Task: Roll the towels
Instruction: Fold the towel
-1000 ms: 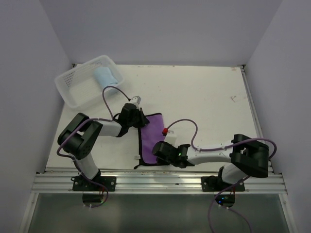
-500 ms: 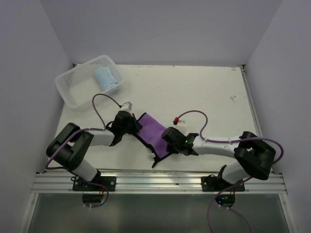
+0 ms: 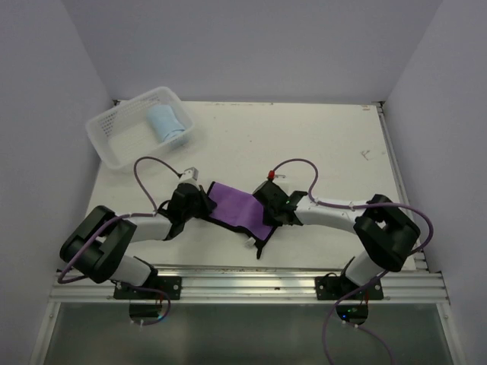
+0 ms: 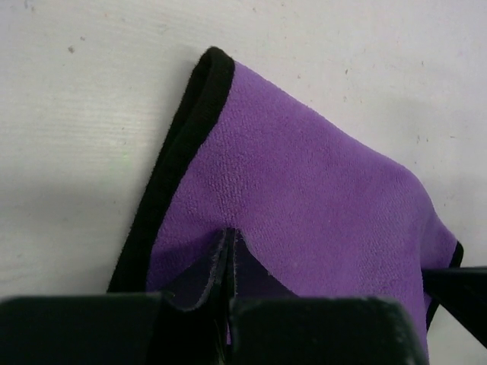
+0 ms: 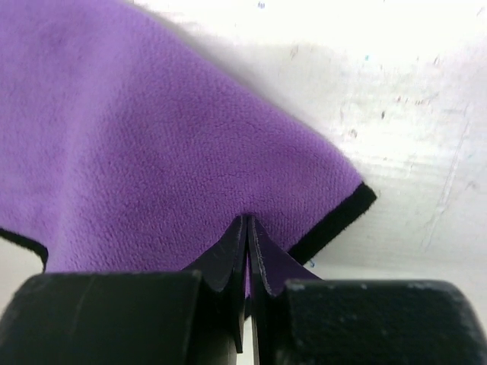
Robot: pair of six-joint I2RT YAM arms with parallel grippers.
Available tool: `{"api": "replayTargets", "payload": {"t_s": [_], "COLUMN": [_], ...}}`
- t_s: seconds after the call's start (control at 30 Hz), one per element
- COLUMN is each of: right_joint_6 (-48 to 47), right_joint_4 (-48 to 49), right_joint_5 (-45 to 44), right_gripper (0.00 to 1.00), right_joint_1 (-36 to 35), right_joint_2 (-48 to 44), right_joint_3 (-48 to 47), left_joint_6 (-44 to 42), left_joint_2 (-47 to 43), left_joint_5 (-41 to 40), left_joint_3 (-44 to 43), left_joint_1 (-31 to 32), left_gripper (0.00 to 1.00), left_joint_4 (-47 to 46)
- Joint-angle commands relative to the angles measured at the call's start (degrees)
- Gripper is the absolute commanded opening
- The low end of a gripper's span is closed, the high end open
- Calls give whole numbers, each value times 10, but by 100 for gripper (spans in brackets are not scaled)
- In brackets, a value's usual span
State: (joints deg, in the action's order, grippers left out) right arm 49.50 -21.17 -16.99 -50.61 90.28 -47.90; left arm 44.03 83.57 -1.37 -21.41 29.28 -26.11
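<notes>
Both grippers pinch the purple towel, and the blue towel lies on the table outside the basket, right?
No. The top view shows the blue towel inside the basket. The left gripper and right gripper do pinch the purple towel.

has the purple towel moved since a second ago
Yes. Judged against the metal rail at the table's near edge, the purple towel has turned: it ran away from the rail, and now it lies roughly along it, slightly slanted.

Purple towel [image 3: 237, 205] with black edging, light blue towel [image 3: 166, 125], white lattice basket [image 3: 114, 143]
</notes>
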Motion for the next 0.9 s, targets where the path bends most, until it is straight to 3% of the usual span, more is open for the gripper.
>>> {"api": "replayTargets", "payload": {"t_s": [0.0,0.33,0.53,0.67,0.87], "right_joint_6": [-49,-138,-145,-110,-32], "right_joint_4": [-18,-75,-101,-108,-121], "right_joint_5": [13,2,-15,-25,-48], "right_gripper": [6,15,15,16,27], "right_joint_1": [20,34,40,40,40], "right_joint_2": [21,60,54,5,-112], "right_joint_3": [-42,-145,-179,-147,-51], "left_joint_6": [13,59,83,85,94], "left_joint_2": [-31,-68,-76,-77,-97], "left_joint_5": [-15,-13,-36,-57,-71], "left_joint_3": [57,125,147,139,142], "left_joint_1": [-2,31,76,99,120], "left_gripper": [0,0,0,0,0], "left_joint_4": [44,5,-10,10,24]}}
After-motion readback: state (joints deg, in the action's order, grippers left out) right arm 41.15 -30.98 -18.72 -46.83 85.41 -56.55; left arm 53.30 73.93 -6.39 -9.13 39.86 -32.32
